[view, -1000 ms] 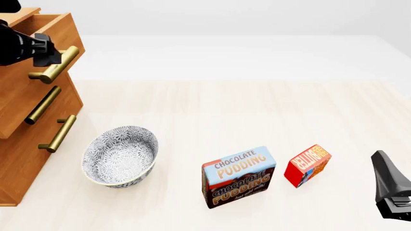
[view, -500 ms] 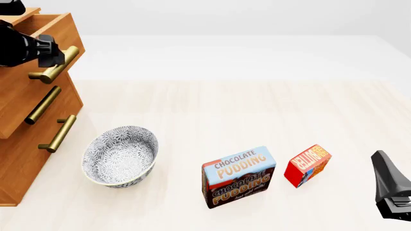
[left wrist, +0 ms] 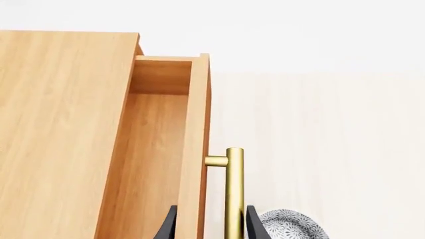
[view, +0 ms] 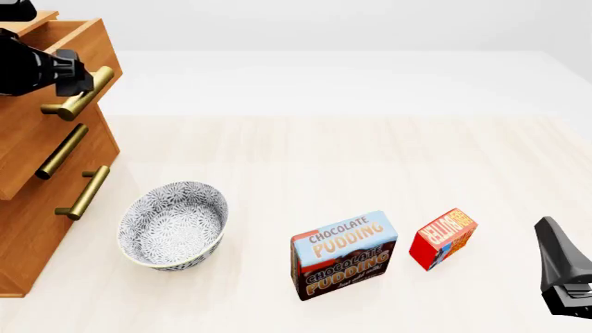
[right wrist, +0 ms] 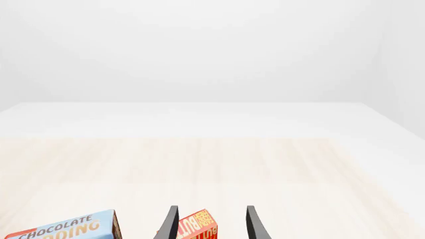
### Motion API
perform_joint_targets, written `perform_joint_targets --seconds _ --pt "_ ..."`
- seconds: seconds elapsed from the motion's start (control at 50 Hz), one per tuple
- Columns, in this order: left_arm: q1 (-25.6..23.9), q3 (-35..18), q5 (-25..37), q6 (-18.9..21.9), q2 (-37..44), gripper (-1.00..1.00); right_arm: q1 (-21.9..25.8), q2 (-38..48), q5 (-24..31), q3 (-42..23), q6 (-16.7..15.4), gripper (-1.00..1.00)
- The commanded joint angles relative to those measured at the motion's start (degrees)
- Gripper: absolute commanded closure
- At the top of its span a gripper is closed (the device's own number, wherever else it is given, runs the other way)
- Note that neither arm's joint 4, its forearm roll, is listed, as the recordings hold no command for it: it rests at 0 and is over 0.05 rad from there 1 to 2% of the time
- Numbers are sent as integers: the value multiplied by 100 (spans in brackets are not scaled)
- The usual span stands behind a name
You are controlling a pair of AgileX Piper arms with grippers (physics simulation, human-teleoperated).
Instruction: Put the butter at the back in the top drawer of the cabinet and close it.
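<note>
Simulated tabletop, front view: the left gripper (view: 82, 82) sat at the brass bar handle (view: 77, 93) of the top drawer (view: 55, 66), the uppermost of three light-brown wooden drawers in the cabinet (view: 28, 229) at approx. 9 o'clock on the table. In the left wrist view its two black fingers (left wrist: 167, 225) straddled the drawer's front panel and the brass bar, one on each side w/ gaps showing, so the jaws looked spread around the handle, not pinched on it. The drawer stood partly pulled out, its bare wooden interior visible in that same view.

The butter (view: 443, 238), a small red rectangular box w/ orange and blue panels and yellowish lettering, lay on the pale wooden table (view: 370, 159) at approx. 5 o'clock, just beside the larger blue-and-brown "Chocolate Pudding" box (view: 344, 254) and not touching it. A white bowl w/ a grey-blue floral pattern (view: 173, 224) sat near the cabinet at approx. 7 o'clock.

The right gripper (right wrist: 210, 224) hung low at 4 o'clock, near the butter; in the right wrist view its fingers stood apart, empty, w/ the red box visible between them but farther off.

Judged step: opening the drawer, still well short of its end. Once it is open, the next move likely calls for the left arm to clear the handle and the right arm to reach fwd, close on the butter and carry it across toward 10 o'clock, passing the pudding box and bowl w/o knocking them.
</note>
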Motion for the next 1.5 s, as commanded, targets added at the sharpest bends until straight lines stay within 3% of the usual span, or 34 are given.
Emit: perform_joint_targets --seconds 0.02,1.5 --pt "-61 224 -30 -7 286 -100 0 0 0 0 0 -100" --pt "-994 223 -164 -447 490 -100 0 0 0 0 0 -100"
